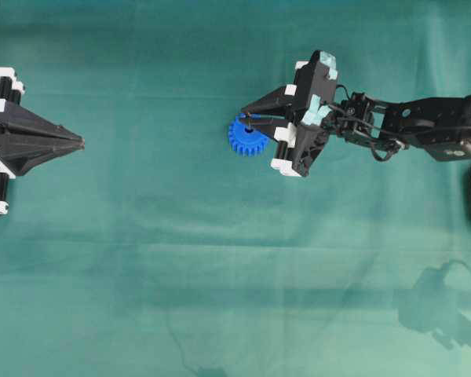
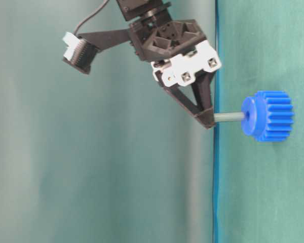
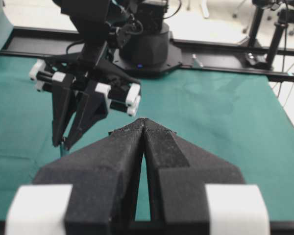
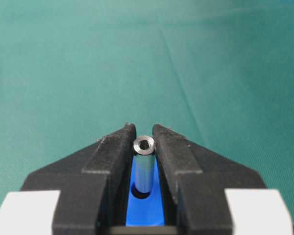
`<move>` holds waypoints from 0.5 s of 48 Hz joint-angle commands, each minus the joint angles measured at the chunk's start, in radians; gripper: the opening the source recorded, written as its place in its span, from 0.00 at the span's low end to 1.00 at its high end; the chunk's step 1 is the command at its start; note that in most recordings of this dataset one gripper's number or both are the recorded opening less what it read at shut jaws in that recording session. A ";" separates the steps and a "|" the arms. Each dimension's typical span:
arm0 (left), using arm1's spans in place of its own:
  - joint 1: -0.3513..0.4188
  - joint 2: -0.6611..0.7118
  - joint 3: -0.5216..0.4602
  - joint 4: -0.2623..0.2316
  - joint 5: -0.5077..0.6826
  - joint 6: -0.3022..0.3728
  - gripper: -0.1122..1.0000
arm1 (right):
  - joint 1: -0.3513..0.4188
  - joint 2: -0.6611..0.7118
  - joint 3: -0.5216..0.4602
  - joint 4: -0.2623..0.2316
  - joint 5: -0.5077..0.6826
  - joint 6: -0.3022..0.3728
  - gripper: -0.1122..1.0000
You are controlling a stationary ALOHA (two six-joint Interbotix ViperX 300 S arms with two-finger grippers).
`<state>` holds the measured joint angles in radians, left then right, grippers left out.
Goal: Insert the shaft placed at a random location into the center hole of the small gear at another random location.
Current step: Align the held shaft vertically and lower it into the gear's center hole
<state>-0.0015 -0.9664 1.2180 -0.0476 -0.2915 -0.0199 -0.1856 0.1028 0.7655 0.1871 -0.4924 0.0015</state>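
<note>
A: What carries everything?
B: A table covered in green cloth [image 1: 141, 236], faintly creased.
A: What lies directly on it?
B: The small gear [image 1: 243, 140], bright blue, flat on the cloth, just toward one o'clock from the overhead view's centre.

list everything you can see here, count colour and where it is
small gear: one, bright blue, lying flat on the cloth right of centre in the overhead view, under the right gripper's tips
shaft: one, silvery grey, held just over the gear's center hole with its upper end between the right gripper's fingers
table cloth: one, green, covering the whole work surface
right gripper: one, black with white blocks, shut on the shaft above the gear
left gripper: one, black with white blocks, shut and holding nothing, at the left edge of the overhead view, away from the gear
</note>
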 commanded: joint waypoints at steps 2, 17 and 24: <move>-0.003 0.005 -0.012 0.000 -0.005 -0.002 0.10 | 0.003 0.005 -0.008 0.012 -0.018 0.002 0.23; -0.003 0.006 -0.012 0.000 -0.005 0.000 0.10 | 0.008 0.038 -0.006 0.028 -0.028 0.002 0.23; -0.003 0.005 -0.011 0.000 -0.005 0.000 0.10 | 0.009 0.049 -0.006 0.029 -0.028 0.002 0.23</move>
<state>-0.0031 -0.9649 1.2180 -0.0460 -0.2899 -0.0199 -0.1779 0.1611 0.7655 0.2132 -0.5077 0.0046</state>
